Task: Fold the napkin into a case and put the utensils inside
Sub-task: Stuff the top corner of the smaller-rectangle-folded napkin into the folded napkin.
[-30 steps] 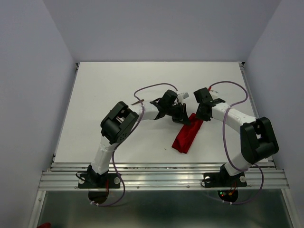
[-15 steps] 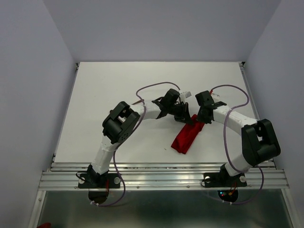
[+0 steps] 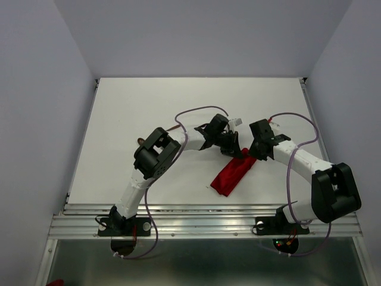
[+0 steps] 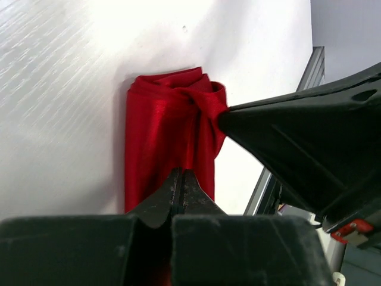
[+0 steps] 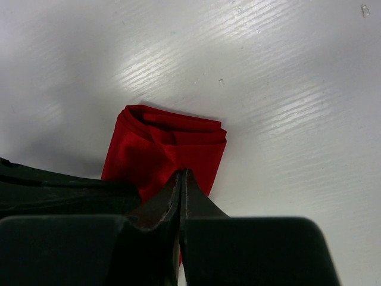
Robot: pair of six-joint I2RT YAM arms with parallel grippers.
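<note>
The napkin (image 3: 230,179) lies folded long and thin on the table (image 3: 131,107), at 4 o'clock from the middle. The left end effector (image 4: 180,174) and right end effector (image 5: 180,173) both pinch its 1 o'clock end tight, likely to fold it over into the case.

Surface: white flat tabletop (image 3: 131,107), faint streaky grain in the wrist views, silver metal rail (image 3: 202,217) along the near edge. On it: bright red cloth napkin (image 3: 230,177) folded into a narrow long strip, right of centre, lying diagonally near-left to far-right, layered folds at the near end. Small dark brown item (image 3: 141,141) left of centre, mostly hidden, can't identify.
</note>
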